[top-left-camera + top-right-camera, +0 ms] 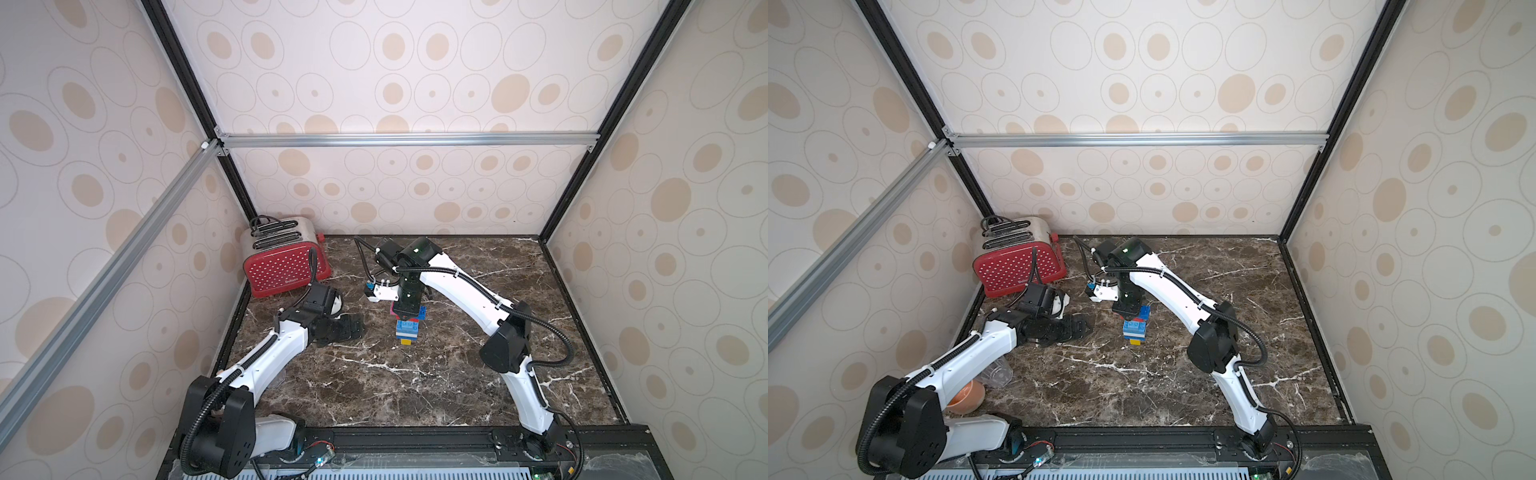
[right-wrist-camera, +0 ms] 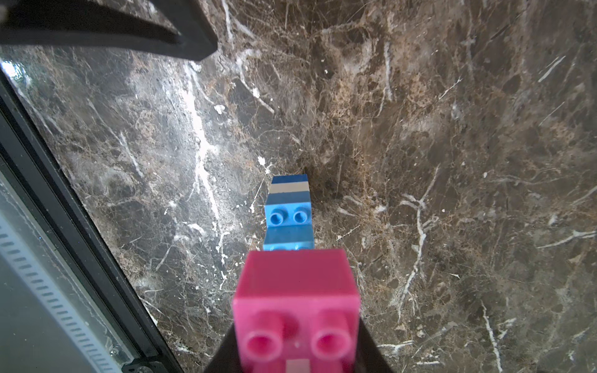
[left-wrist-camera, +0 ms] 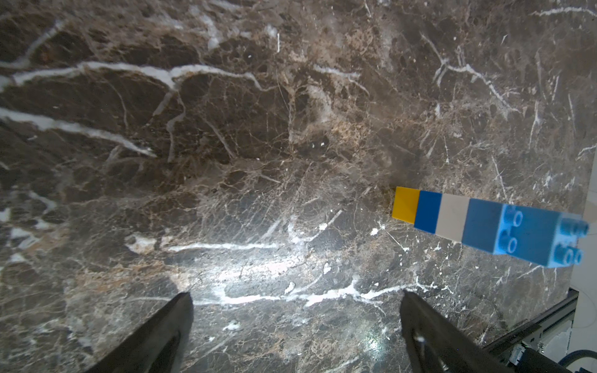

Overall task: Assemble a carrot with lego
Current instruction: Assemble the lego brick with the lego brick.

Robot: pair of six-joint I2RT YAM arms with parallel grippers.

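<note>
Pink brick (image 2: 295, 290) tight in right jaws at carrot (image 1: 408, 330) top; left jaws wide, empty.

We find the near and right parts of the bench (image 1: 415, 386) free. The brick stack (image 1: 408, 330) stands mid-bench under the right arm (image 1: 461, 286); the toaster (image 1: 282, 270) fills the far left corner, and the left arm (image 1: 274, 353), a clear cup (image 1: 995, 374) and a bowl (image 1: 967, 397) crowd the left edge.

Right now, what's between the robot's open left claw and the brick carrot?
Nothing: only bare marble table lies between the left gripper and the carrot, as the left wrist view and both top views show.
</note>
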